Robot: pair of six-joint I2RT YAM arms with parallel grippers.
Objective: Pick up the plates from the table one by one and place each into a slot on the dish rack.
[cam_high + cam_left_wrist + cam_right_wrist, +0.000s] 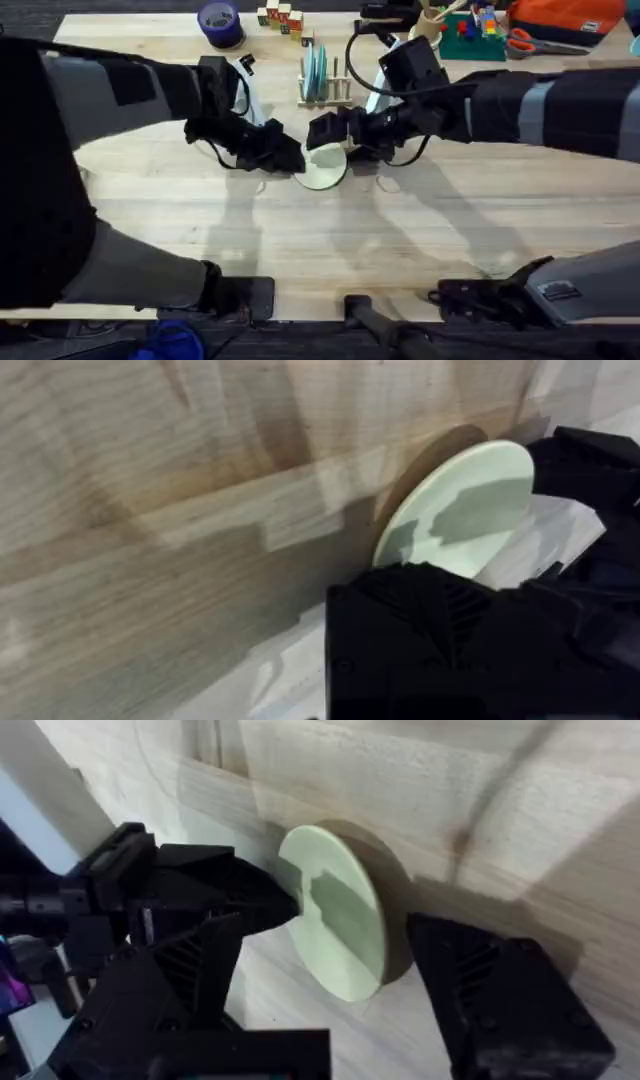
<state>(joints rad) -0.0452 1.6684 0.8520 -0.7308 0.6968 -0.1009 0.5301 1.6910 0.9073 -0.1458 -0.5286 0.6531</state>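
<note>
We judge the step in hand to be a handover, or a shared lift, of the pale cream-yellow round plate [322,167], which sits between the two arms at mid-table, tilted up off the light wooden plank table [420,240]. The left gripper [290,160] meets the plate's left edge; in the left wrist view the plate [455,505] stands on edge just past its black fingers [430,640], which pinch it by the rim. The right gripper [330,995] is spread wide, its fingers either side of the plate [335,910] and not yet clamped on it.

The next move, we think, calls for the right fingers to close squarely on the rim, then a lift toward the small light wooden dish rack [325,92] behind, where light blue-teal plates [315,70] already stand in slots.

The plate is thin, smooth and matte, likely slippery at the rim. The table shows long grain and plank seams. The rack's dowels are slim and upright.
</note>
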